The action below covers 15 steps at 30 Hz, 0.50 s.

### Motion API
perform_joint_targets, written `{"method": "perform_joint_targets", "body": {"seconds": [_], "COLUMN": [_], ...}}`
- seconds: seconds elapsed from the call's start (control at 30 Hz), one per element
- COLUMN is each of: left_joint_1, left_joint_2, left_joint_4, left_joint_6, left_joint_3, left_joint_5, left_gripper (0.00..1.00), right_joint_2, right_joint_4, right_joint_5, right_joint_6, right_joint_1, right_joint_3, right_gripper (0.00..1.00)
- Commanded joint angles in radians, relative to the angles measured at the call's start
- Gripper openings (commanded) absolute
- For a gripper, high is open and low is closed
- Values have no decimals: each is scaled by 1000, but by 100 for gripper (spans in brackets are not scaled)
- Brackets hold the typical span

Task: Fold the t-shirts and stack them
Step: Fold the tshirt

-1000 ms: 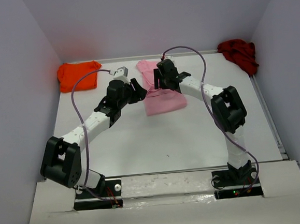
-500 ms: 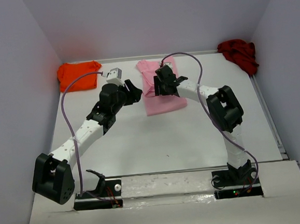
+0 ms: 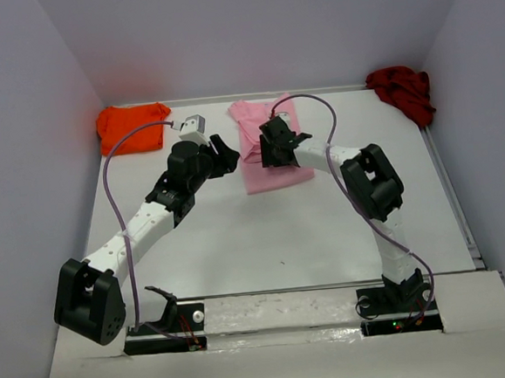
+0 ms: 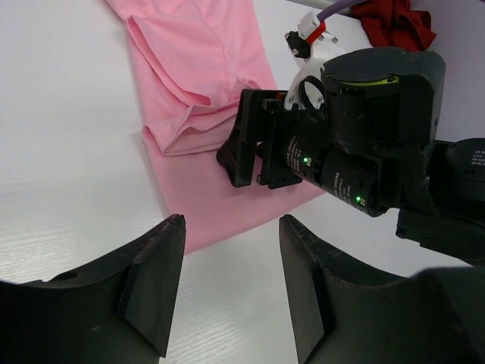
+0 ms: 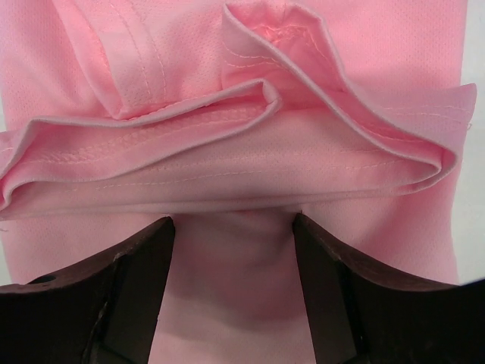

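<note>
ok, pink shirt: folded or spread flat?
Partly folded. The pink t-shirt shows hem edges doubled over a lower layer, bunched, not a neat finished fold.

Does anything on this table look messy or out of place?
The dark red t-shirt lies in a crumpled heap in the far right corner, while the orange t-shirt at far left looks folded fairly flat. The pink t-shirt in the middle has a bunched, rumpled fold along one edge.
</note>
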Motion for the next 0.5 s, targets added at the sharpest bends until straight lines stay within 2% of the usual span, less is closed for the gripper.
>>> {"method": "perform_joint_targets", "body": {"seconds": [0.0,0.47], "left_joint_1": [-8,-9], "left_joint_2": [-41,-15], "left_joint_4": [29,58], "left_joint_6": [19,4], "left_joint_3": [-10,-26], "left_joint_5": [-5,27], "left_gripper": [62,62], "right_joint_2": [64,153], "right_joint_4": [21,-29], "right_joint_5": [41,87], "right_joint_6": [-4,-62], "right_joint_1": [8,8], "right_joint_3": [65,269], "right_gripper": [70,70]}}
